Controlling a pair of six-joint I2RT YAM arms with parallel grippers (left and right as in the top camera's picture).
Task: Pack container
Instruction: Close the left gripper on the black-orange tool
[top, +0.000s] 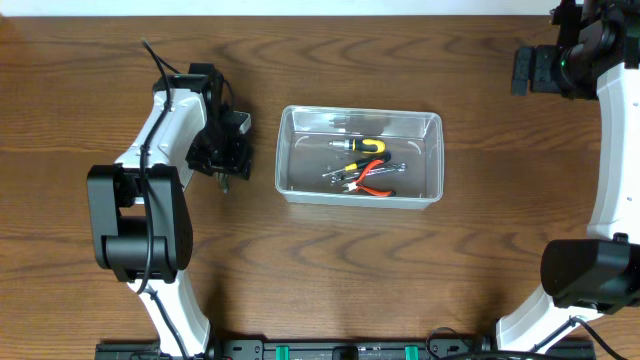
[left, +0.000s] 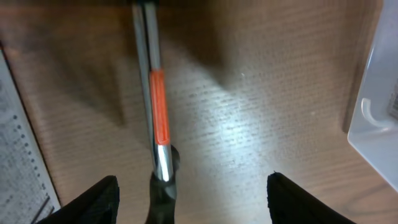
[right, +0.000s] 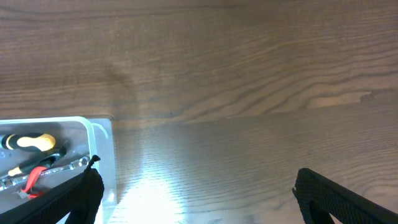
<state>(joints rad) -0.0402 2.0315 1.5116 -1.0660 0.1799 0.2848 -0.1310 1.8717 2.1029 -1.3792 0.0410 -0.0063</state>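
The clear plastic container stands mid-table and holds a yellow-handled screwdriver, red-handled pliers and other small metal tools. Its corner shows in the left wrist view and its end in the right wrist view. My left gripper is low over the table, left of the container. It is open, with a slim silver tool with an orange band lying on the wood between its fingers, nearer the left finger. My right gripper is open and empty, at the far right of the table.
A grey-white printed surface lies at the left edge of the left wrist view. Bare brown wood surrounds the container. The arm bases stand at the front left and front right.
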